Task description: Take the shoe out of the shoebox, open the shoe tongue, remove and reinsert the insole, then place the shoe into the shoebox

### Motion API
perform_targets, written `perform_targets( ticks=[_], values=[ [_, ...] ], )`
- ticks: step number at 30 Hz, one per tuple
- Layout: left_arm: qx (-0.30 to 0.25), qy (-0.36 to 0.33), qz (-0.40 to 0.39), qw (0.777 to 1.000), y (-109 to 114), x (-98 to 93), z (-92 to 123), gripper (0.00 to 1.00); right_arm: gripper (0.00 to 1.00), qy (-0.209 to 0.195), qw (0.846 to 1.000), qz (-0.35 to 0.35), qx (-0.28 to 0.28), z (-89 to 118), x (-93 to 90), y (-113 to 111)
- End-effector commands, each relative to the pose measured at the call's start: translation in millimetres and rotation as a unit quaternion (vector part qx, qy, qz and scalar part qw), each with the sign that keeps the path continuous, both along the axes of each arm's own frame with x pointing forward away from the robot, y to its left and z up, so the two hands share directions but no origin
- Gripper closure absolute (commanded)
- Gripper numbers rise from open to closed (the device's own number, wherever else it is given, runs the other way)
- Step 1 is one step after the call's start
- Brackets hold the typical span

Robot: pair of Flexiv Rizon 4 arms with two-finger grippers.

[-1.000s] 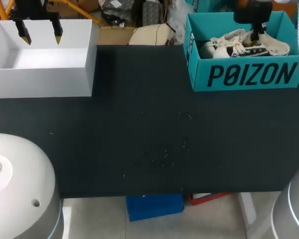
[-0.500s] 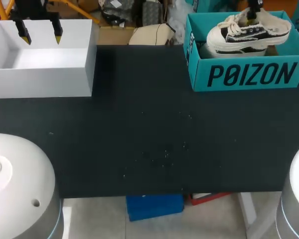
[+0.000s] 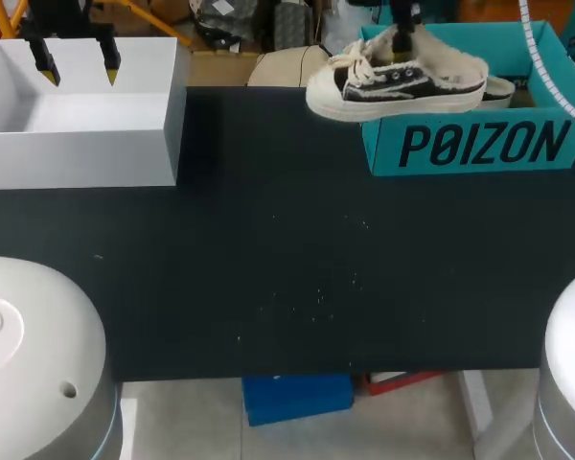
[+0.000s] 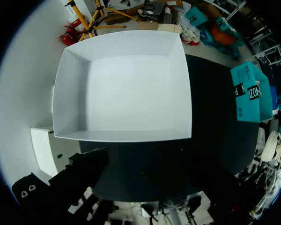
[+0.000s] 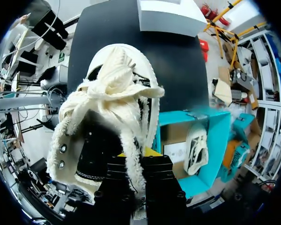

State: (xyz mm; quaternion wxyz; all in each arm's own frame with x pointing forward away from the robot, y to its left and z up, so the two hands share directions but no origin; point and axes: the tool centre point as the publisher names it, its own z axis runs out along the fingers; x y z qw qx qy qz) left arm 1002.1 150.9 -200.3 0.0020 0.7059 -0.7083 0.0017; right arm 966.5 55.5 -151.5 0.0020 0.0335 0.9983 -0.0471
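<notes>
A black-and-cream sneaker [image 3: 393, 81] with white laces hangs in the air over the left wall of the teal shoebox [image 3: 479, 144], toe pointing left. My right gripper [image 3: 402, 38] is shut on its fuzzy collar near the laces, from above. In the right wrist view the shoe [image 5: 107, 108] fills the space ahead of the right gripper [image 5: 136, 152], whose fingers pinch the collar. A second sneaker [image 3: 503, 88] lies inside the shoebox [image 5: 187, 154]. My left gripper [image 3: 78, 67] stands open above the far wall of a white box [image 3: 77, 144], nothing between its fingers.
The open white box [image 4: 126, 89] sits at the table's far left corner. The teal shoebox [image 4: 250, 91] stands at the far right. The dark tabletop [image 3: 297, 268] stretches between them and toward the front edge.
My right gripper has lifted the sneaker out of the teal shoebox and carried it left, past the box's left wall. The left arm has stayed still.
</notes>
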Motion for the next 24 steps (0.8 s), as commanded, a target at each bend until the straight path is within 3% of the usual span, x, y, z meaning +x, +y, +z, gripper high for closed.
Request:
perform_targets(
  ticks=[1,13,24],
  values=[
    [0.002,0.001,0.001,1.0,-0.7,-0.4,0.5,0.0,1.0,-0.067,0.998,0.005,0.004,-33.9,-49.2,32.8],
    [0.002,0.001,0.001,1.0,-0.7,-0.4,0.5,0.0,1.0,-0.061,0.995,0.021,0.072,-131.8,-98.4,96.4],
    [0.002,0.001,0.001,1.0,-0.7,-0.4,0.5,0.0,1.0,-0.031,0.993,0.059,0.096,-210.9,-122.4,142.8]
  ],
)
